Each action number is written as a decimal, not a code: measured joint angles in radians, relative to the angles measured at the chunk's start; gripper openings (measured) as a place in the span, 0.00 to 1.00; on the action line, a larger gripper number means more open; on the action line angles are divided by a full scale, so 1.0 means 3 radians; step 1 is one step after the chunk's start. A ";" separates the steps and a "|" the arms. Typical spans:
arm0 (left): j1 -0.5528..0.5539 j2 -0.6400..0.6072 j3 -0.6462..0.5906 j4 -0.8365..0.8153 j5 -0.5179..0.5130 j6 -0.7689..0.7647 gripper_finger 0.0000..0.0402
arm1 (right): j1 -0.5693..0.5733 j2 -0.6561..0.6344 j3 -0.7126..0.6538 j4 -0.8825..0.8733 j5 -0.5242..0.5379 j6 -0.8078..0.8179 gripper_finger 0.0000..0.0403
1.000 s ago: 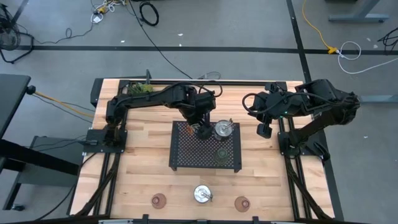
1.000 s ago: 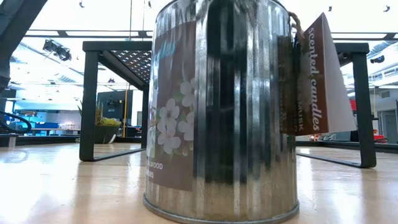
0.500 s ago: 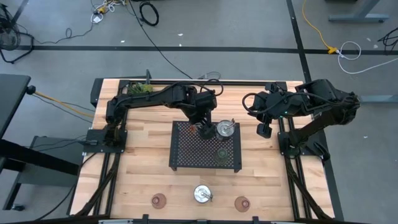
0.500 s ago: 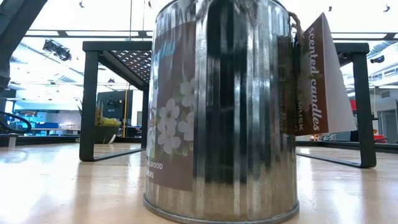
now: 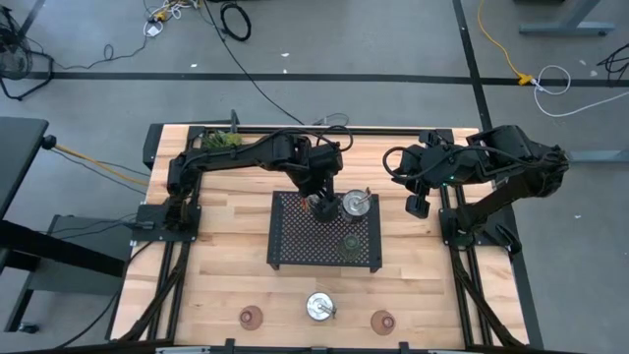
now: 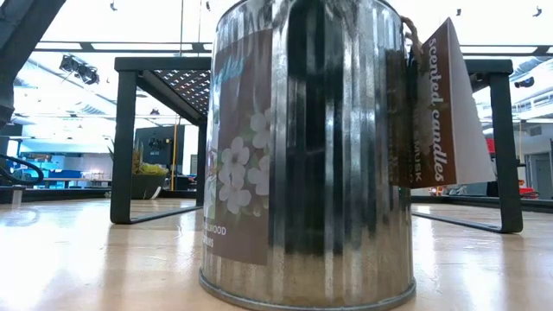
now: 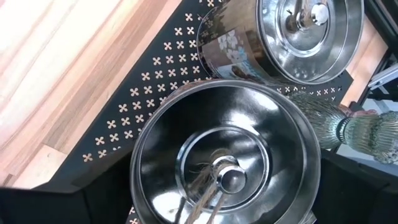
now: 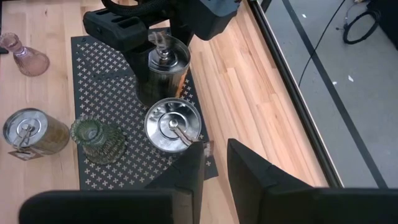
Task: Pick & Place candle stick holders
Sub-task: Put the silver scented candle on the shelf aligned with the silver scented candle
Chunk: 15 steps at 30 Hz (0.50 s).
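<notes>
High view: the wooden table [image 5: 226, 265] has a black mesh tray [image 5: 295, 241] in the middle. The left gripper [image 5: 316, 202] is over the far edge of the tray, right above a silver tin [image 8: 163, 68]. Its fingers are spread wide on both sides of the tin. I cannot tell if they touch it. In the left wrist view this tin [image 7: 227, 168] fills most of the picture, and we look down on its shiny lid with a small knob in the middle.

Just beside it on the tray stands a second silver tin [image 5: 354, 206]. In the right wrist view this second tin [image 8: 173, 124] is nearer to that camera than the first one. The green glass holder [image 5: 351, 242] also stands on the tray, near the second tin. In the left wrist view only a bit of the green glass [image 7: 364, 132] shows at the edge.

Three holders are off the tray, in a row along the near edge of the table. A third silver tin [image 5: 318, 307] is in the middle. One reddish glass holder [image 5: 252, 317] is on the left side of it and another reddish glass holder [image 5: 382, 321] is on the right side. In the low view the third tin [image 6: 307, 155] stands very close to the camera, with a brown paper tag [image 6: 441, 108] hanging on it.

The right gripper [image 5: 417, 205] waits in the air to the right of the tray. Its fingers are close together and hold nothing.

A small green plant [image 5: 224, 142] sits at the far left corner of the table.
</notes>
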State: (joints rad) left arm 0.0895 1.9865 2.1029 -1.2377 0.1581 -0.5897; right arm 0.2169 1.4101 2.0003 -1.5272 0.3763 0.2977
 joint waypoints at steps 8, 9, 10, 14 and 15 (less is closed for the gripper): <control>0.0000 -0.0003 0.0000 0.0001 0.0001 0.0002 0.97 | -0.0001 0.0000 0.0000 0.0000 -0.0001 0.0026 0.18; 0.0000 -0.0003 0.0000 0.0002 0.0001 0.0002 0.98 | 0.0000 0.0000 0.0000 0.0000 -0.0001 0.0025 0.18; 0.0000 -0.0003 0.0000 0.0006 0.0003 0.0002 0.98 | -0.0001 0.0000 0.0000 0.0000 -0.0001 0.0026 0.18; 0.0000 -0.0003 0.0000 0.0028 0.0003 0.0002 0.99 | 0.0000 0.0000 0.0000 0.0000 -0.0002 0.0025 0.18; 0.0000 -0.0003 0.0000 0.0034 0.0003 0.0002 0.99 | -0.0001 0.0000 0.0000 0.0000 -0.0003 0.0026 0.18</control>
State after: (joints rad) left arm 0.0895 1.9858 2.1029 -1.2276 0.1589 -0.5892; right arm 0.2165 1.4101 2.0003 -1.5272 0.3756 0.3054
